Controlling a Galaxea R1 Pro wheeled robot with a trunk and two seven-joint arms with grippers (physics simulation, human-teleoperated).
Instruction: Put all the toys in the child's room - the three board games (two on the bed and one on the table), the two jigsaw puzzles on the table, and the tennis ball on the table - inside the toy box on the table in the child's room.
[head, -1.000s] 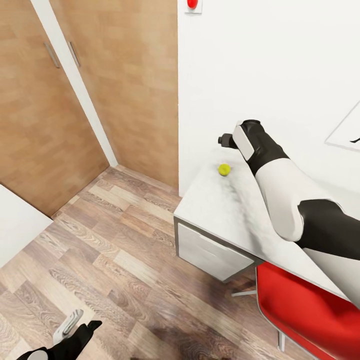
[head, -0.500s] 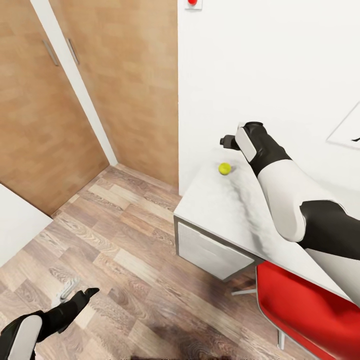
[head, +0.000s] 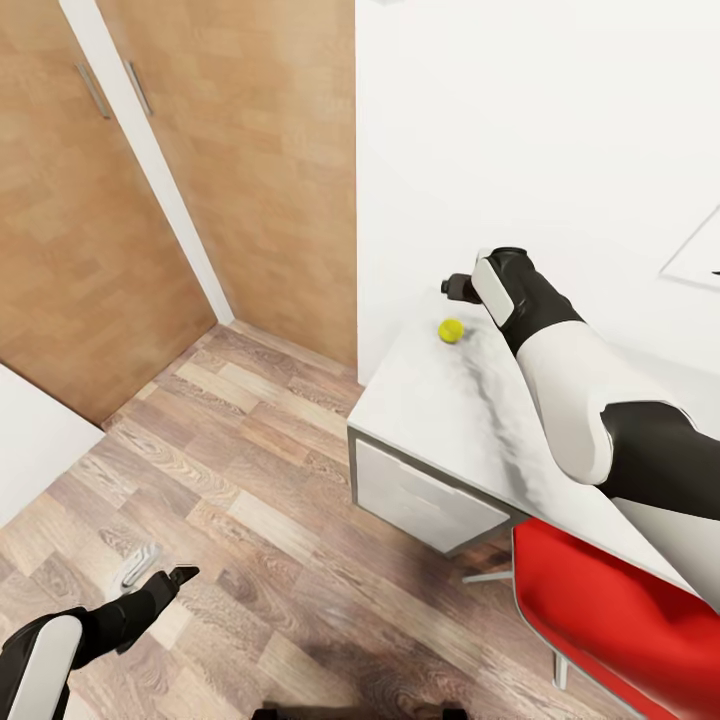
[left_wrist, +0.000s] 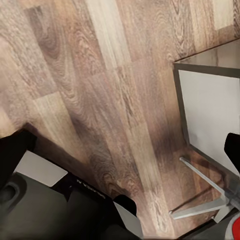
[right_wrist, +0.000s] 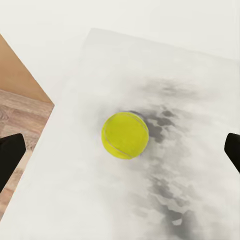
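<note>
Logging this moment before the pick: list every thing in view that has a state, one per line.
tennis ball: resting free on the table, not gripped.
right claw: open, above the ball, fingers spread wide to either side.
left claw: held low over the wood floor, empty; open or shut unclear.
red chair: pushed up to the table.
</note>
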